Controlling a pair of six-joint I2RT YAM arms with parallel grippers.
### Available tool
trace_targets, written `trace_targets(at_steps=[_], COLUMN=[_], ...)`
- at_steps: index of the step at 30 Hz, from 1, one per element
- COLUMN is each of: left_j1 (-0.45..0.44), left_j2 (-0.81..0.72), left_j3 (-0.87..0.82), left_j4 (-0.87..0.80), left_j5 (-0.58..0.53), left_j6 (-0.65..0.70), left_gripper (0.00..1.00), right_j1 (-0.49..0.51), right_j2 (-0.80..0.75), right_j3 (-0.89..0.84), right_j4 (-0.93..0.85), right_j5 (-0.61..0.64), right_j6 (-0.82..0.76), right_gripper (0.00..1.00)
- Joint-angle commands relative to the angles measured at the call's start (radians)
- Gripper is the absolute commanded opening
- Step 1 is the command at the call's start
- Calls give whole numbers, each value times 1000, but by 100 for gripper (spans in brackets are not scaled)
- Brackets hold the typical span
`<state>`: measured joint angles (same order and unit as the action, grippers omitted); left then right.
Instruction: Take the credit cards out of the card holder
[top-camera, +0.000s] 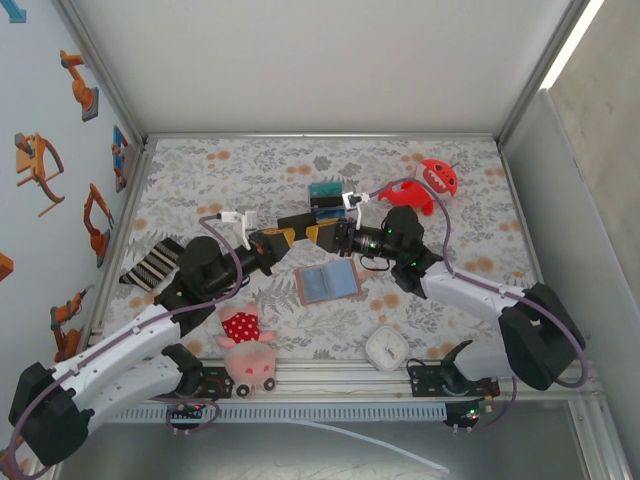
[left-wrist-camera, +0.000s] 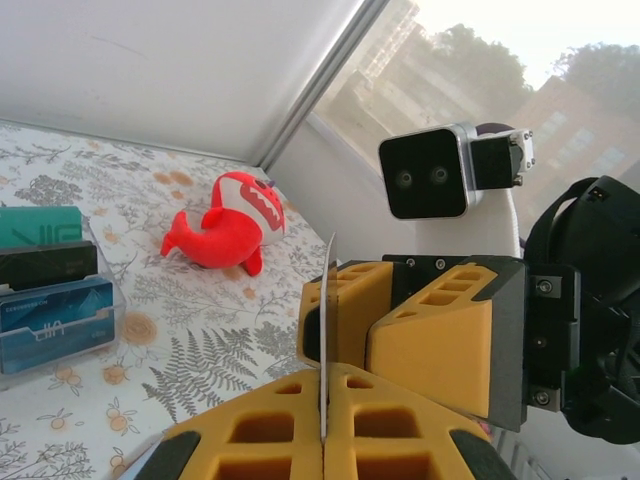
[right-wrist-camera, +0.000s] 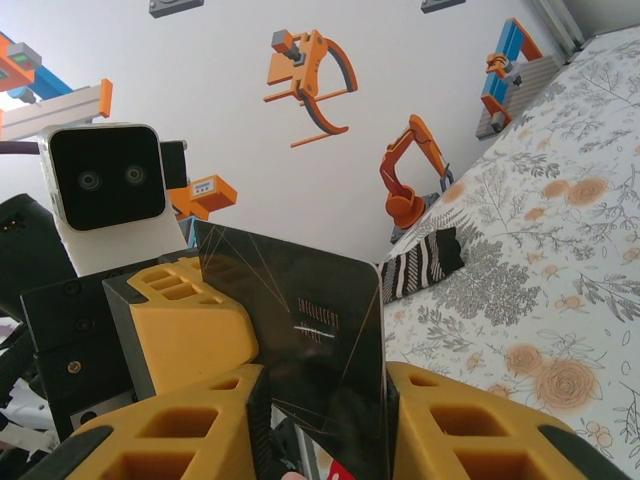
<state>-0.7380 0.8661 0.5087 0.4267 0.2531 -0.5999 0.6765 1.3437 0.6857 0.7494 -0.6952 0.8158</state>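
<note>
Card (right-wrist-camera: 300, 330): dark, held over the table's (top-camera: 250, 170) middle (off the surface).
Left gripper (left-wrist-camera: 324, 405): clamped on the card.
Right gripper (right-wrist-camera: 325, 425): fingers closing on the card, not yet touching both its sides.

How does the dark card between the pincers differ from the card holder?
The dark card is one thin black sheet; the card holder is a tan fold with blue-grey lining. The card is held off the table, pinched in the left pincer; the holder lies opened flat on it. Both are flat rectangles.
</note>
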Motion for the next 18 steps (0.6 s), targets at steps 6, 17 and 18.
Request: trace_targets(at_steps=[6, 17, 18], left_j1=[-2, -2, -2], left_j2=[-9, -61, -73], left_j3=[17, 86, 99], left_j4=[1, -223, -265], left_j5=[50, -50, -78], left_j6=[-23, 61, 77], left_gripper=[2, 86, 97], right_j1=[14, 12, 12], right_j2=[-5, -34, -37], right_j3=[44, 24, 27], right_j4=[82, 25, 1], right_j5=[-68, -60, -58], right_j6=[10, -24, -38], right_gripper=[11, 0, 0])
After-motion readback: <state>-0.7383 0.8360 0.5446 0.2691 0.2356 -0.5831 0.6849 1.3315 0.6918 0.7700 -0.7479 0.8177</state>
